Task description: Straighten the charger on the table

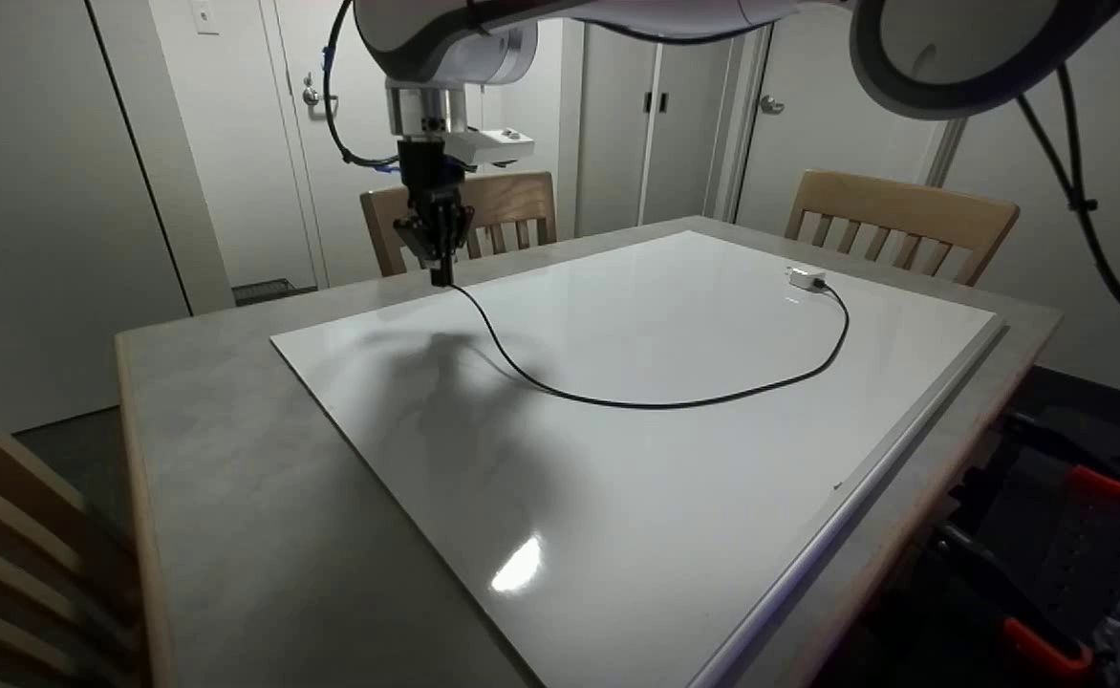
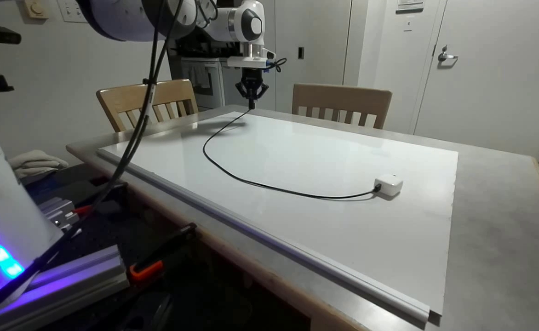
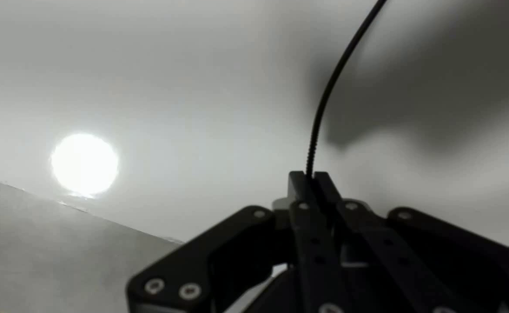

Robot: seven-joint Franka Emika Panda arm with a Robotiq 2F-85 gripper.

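Note:
The charger's thin black cable [image 1: 656, 406] [image 2: 269, 186] lies in a wide curve across the glossy white top of the table [image 1: 636, 506]. It ends at a white plug block [image 1: 805, 277] [image 2: 389, 185] resting on that surface. My gripper [image 1: 441, 277] [image 2: 251, 105] hangs above the table's edge area, away from the block, shut on the cable's free end. From the fingertips the cable slopes down to the surface. In the wrist view the cable [image 3: 326, 91] runs out from between the two fingers of the gripper [image 3: 309, 176]; the clasped tip is hidden between them.
A grey rim [image 1: 216, 459] surrounds the white top. A raised rail [image 2: 269, 234] runs along the long side nearest the robot base. Wooden chairs [image 2: 343, 101] [image 1: 904, 215] stand around the table. Black robot cables [image 2: 136, 133] hang beside the arm.

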